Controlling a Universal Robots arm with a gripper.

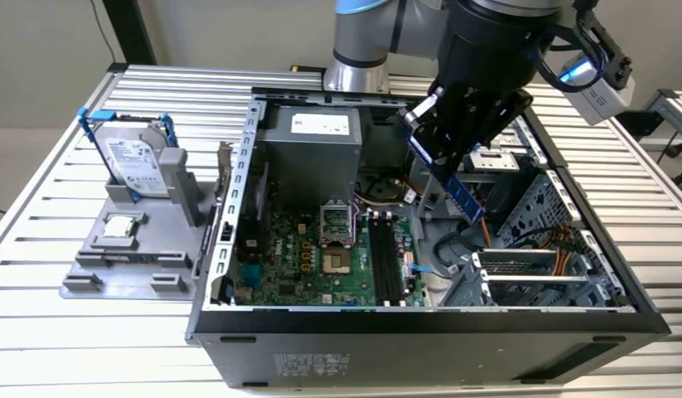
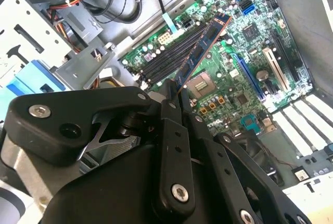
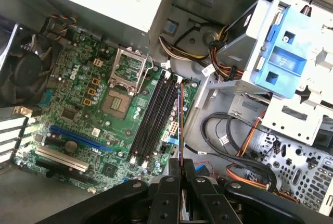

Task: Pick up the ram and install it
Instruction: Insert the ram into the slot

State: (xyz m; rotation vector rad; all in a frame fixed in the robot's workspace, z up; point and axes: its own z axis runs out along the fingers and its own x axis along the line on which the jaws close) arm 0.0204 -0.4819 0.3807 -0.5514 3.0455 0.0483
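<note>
**Ram in the fingers, hanging over the open case**

The gripper (image 1: 452, 153) is holding the ram (image 1: 466, 199) in the air above the open computer case (image 1: 429, 319), which is standing on the table (image 1: 53, 332). The fingers (image 2: 171, 104) are clenching the stick around its middle, and one end of it is pointing down toward the motherboard (image 1: 307, 257). In the exterior view the ram is hanging tilted, not upright, and it is not touching the board. In the first wrist view its thin edge (image 3: 179, 125) is running almost parallel to the black memory slots (image 3: 153, 114), just beside them and not over one of them.

I am judging that the picking up is done and the installing step is in hand, with the ram not yet seated. The seating is calling for a straight stick: its lower edge must be lying along one slot, level from end to end, before any pressing. A tilted entry is risking a jam at one end of the slot.
</note>
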